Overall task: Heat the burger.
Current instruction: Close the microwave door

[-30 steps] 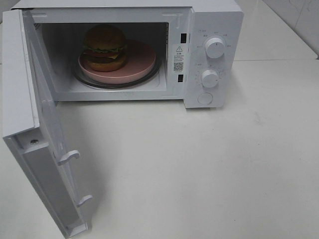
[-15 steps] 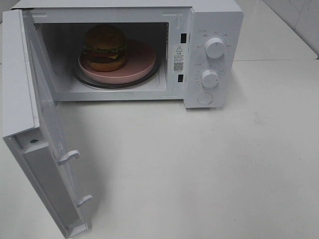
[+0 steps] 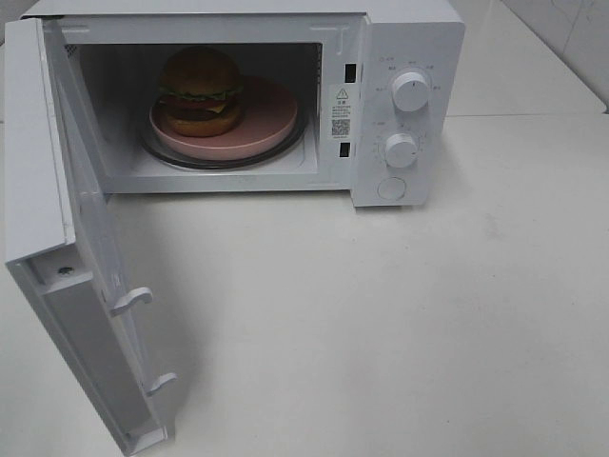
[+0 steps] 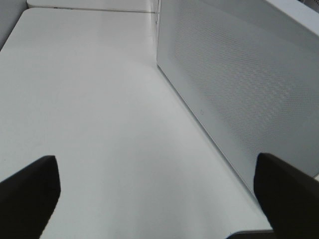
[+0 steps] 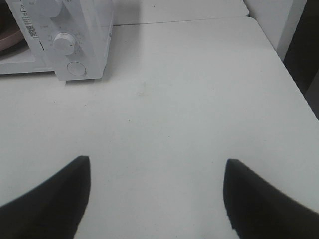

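Note:
The burger [image 3: 200, 90] sits on a pink plate [image 3: 262, 124] on the glass turntable inside the white microwave [image 3: 409, 38], toward the plate's left side. The microwave door [image 3: 71, 267] hangs wide open toward the front left. Neither arm shows in the exterior high view. In the left wrist view my left gripper [image 4: 157, 191] is open above bare table, beside the perforated outer face of the door [image 4: 239, 84]. In the right wrist view my right gripper [image 5: 157, 196] is open over bare table, well back from the microwave's control panel [image 5: 70, 45].
Two dials [image 3: 410, 90] and a round button [image 3: 391, 188] are on the microwave's right panel. A white table [image 3: 381, 324] stretches in front of and right of the microwave. The table's edge [image 5: 294, 84] and a dark gap lie on one side in the right wrist view.

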Action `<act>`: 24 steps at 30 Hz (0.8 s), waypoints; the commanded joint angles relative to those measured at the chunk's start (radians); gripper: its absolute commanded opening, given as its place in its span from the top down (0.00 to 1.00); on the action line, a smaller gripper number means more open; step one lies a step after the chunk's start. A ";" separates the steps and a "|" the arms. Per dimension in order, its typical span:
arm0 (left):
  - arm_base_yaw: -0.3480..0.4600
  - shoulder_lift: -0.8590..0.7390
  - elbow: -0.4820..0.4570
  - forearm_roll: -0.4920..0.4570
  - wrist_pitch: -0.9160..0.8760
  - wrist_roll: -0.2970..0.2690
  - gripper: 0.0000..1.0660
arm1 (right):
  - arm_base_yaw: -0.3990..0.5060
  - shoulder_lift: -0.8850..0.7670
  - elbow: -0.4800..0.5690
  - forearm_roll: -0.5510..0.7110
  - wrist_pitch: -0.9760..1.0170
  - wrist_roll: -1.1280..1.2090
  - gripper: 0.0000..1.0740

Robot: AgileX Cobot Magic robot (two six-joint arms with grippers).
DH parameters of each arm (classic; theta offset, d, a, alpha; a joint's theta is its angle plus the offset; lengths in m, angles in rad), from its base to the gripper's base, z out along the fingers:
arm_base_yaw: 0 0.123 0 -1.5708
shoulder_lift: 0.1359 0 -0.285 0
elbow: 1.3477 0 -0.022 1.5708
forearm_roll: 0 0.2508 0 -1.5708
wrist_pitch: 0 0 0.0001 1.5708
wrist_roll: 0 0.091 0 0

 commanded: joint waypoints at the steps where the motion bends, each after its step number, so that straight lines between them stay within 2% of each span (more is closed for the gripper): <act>1: 0.003 0.041 -0.013 -0.019 -0.031 0.000 0.08 | -0.005 -0.027 0.003 0.001 -0.013 -0.012 0.31; 8: 0.003 0.115 -0.042 -0.045 -0.135 0.000 0.10 | -0.005 -0.027 0.003 0.001 -0.013 -0.012 0.31; 10: 0.003 0.179 -0.042 -0.045 -0.192 0.000 0.21 | -0.005 -0.027 0.003 0.001 -0.013 -0.012 0.31; 13: 0.003 0.195 -0.042 -0.045 -0.210 0.000 0.27 | -0.005 -0.027 0.003 0.001 -0.013 -0.012 0.31; 15: 0.003 0.254 -0.042 -0.044 -0.267 0.000 0.52 | -0.005 -0.027 0.003 0.001 -0.013 -0.012 0.31; 16: 0.003 0.254 -0.042 -0.044 -0.267 0.000 0.52 | -0.005 -0.027 0.003 0.001 -0.013 -0.012 0.31; 17: 0.003 0.267 -0.042 -0.043 -0.278 0.000 0.58 | -0.005 -0.027 0.003 0.001 -0.013 -0.012 0.31; 18: 0.003 0.304 -0.042 -0.037 -0.318 0.000 0.73 | -0.005 -0.027 0.003 0.001 -0.013 -0.012 0.31; 19: 0.003 0.304 -0.042 -0.037 -0.318 0.000 0.73 | -0.005 -0.027 0.003 0.001 -0.013 -0.012 0.31; 20: 0.003 0.323 -0.042 -0.037 -0.334 0.000 0.79 | -0.005 -0.027 0.003 0.001 -0.013 -0.012 0.31; 21: 0.003 0.323 -0.042 -0.037 -0.334 0.000 0.79 | -0.005 -0.027 0.003 0.001 -0.013 -0.012 0.31; 22: 0.003 0.355 -0.042 -0.037 -0.362 0.000 0.93 | -0.005 -0.027 0.003 0.001 -0.013 -0.012 0.31; 23: 0.003 0.393 -0.039 -0.035 -0.400 0.000 1.00 | -0.005 -0.027 0.003 0.001 -0.013 -0.012 0.31; 24: 0.003 0.393 -0.039 -0.035 -0.400 0.000 1.00 | -0.005 -0.027 0.003 0.001 -0.013 -0.012 0.31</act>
